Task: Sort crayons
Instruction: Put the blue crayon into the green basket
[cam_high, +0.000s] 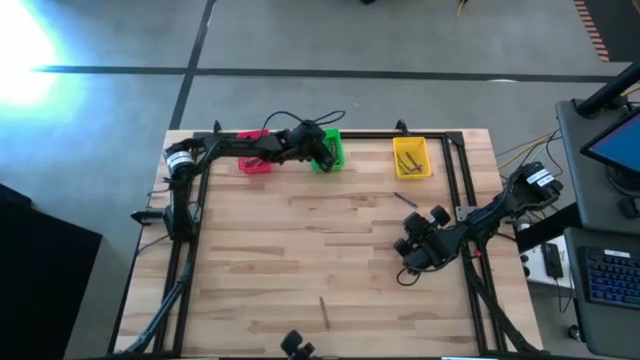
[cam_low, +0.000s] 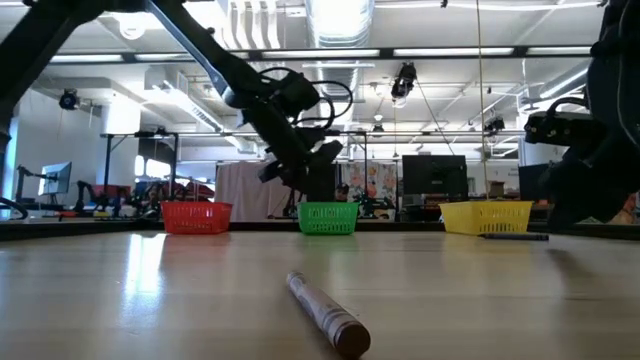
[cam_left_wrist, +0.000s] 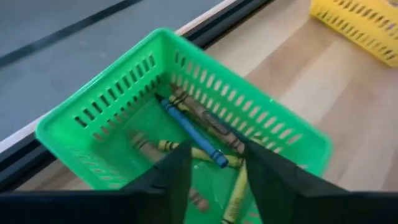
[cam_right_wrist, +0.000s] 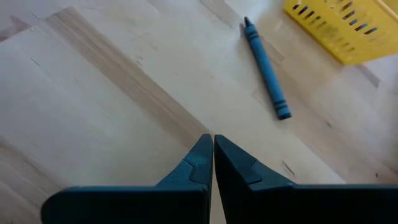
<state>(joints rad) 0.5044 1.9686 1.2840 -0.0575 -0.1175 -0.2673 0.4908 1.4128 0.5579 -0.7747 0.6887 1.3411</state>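
I work in a big lab or workshop room. In the low view, long ceiling lights (cam_low: 420, 55) run across the top, with pipes beside them. Far back there are desks with a dark screen (cam_low: 433, 175) at the middle right and more gear at the left edge. In the high view, my wooden counter (cam_high: 300, 250) stands on a grey concrete floor (cam_high: 110, 100) with dark lines on it. At the right edge sit a laptop (cam_high: 612, 140) and a keyboard (cam_high: 610, 275).

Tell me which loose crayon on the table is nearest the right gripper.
The blue crayon beside the yellow bin, just ahead of the shut right gripper. The brown crayon lies apart near the table's front edge.
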